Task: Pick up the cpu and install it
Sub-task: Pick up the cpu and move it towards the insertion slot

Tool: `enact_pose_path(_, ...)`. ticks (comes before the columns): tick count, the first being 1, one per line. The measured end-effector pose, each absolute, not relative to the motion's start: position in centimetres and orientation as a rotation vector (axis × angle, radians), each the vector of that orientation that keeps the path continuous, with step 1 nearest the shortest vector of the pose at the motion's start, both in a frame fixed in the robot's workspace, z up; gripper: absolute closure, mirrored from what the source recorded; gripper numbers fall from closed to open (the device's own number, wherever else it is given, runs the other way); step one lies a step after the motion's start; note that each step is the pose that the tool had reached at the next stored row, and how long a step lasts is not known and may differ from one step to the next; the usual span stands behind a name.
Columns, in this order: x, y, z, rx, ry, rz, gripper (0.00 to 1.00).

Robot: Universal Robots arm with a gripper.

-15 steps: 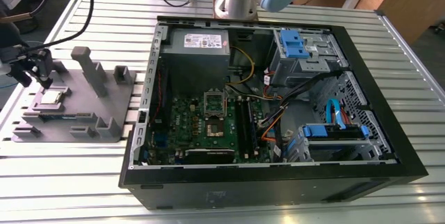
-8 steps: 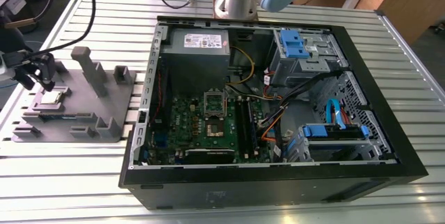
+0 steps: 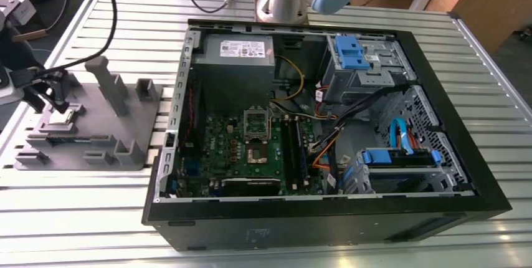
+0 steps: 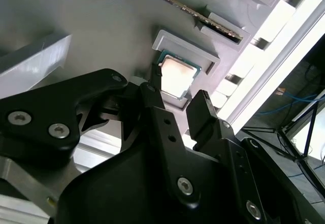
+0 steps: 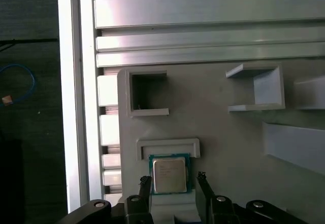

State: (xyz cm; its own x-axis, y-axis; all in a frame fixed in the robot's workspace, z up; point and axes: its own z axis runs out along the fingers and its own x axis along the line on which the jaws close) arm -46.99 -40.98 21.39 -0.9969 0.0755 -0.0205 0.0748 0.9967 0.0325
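First wrist view puts us right over the cpu [image 5: 169, 174] — silver top up, lying flat in a shallow pocket of the grey tray [image 5: 228, 132]. The gripper [image 5: 172, 179] is parted, one black finger [image 5: 145, 184] on each side of the chip, not clamped on it. Whether the tips brush its edges, I can't tell. Exterior view now — the tray sits on the slatted table [image 3: 83, 218] at the exterior view's left, just beside the open computer case [image 3: 332, 221] with its green motherboard [image 3: 224, 149].
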Motion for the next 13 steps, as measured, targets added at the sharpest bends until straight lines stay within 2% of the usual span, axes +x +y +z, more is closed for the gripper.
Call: enact_pose_path(13, -46.99, -40.98, 20.59, 0.071, 3.119, 0.05, 0.53)
